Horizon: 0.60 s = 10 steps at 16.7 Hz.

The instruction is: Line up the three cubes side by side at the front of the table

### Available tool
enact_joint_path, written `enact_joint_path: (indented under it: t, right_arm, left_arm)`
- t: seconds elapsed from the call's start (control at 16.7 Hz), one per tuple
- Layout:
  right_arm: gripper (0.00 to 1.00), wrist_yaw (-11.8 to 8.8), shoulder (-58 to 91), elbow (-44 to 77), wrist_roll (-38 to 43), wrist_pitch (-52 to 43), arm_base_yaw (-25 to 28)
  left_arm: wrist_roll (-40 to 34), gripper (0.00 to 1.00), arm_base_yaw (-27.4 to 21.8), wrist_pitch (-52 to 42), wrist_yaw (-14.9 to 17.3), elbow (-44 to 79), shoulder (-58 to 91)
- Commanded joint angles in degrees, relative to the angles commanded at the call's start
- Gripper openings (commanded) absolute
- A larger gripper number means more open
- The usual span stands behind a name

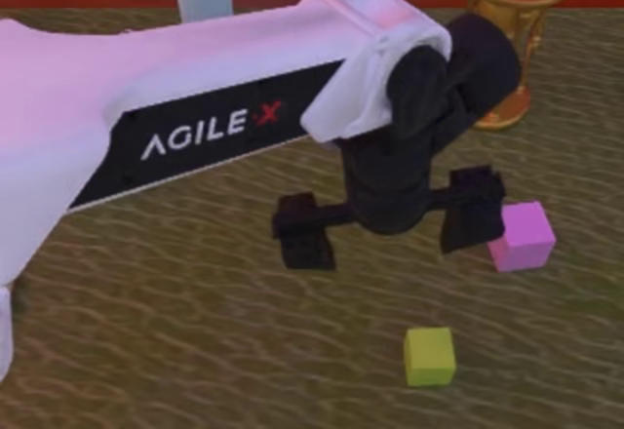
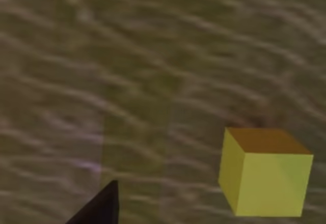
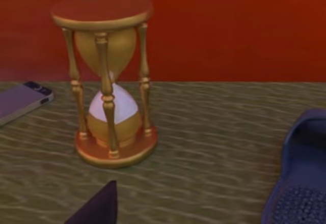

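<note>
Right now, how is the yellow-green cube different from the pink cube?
The yellow-green cube is smaller than the pink cube. It lies nearer the front of the table; the pink cube sits further back and more to the right. The yellow-green cube stands free in the top view, while the open left gripper partly covers the pink cube there. Both are plain and rest flat on the table.

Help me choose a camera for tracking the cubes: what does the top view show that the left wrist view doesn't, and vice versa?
Only the top view shows the left end effector, open above the table, the magenta-pink cube beside one finger, and the hourglass at the back. Only the left wrist view shows the yellow-green cube close up, side faces included. Both show that cube and the olive wavy table. Neither shows a lavender cube.
</note>
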Motion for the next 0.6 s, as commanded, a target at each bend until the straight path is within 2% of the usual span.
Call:
enact_joint_path:
  t: [0.3, 0.6]
  right_arm:
    - [1.0, -0.1, 24.4, 18.3, 2.0, -12.7, 3.8]
    - [1.0, -0.1, 54.3, 38.3, 4.4, -27.7, 8.1]
  left_arm:
    - [6.8, 1.0, 12.6, 13.1, -0.3, -21.9, -26.1]
    - [19.7, 1.0, 27.4, 29.0, -0.3, -49.7, -59.0]
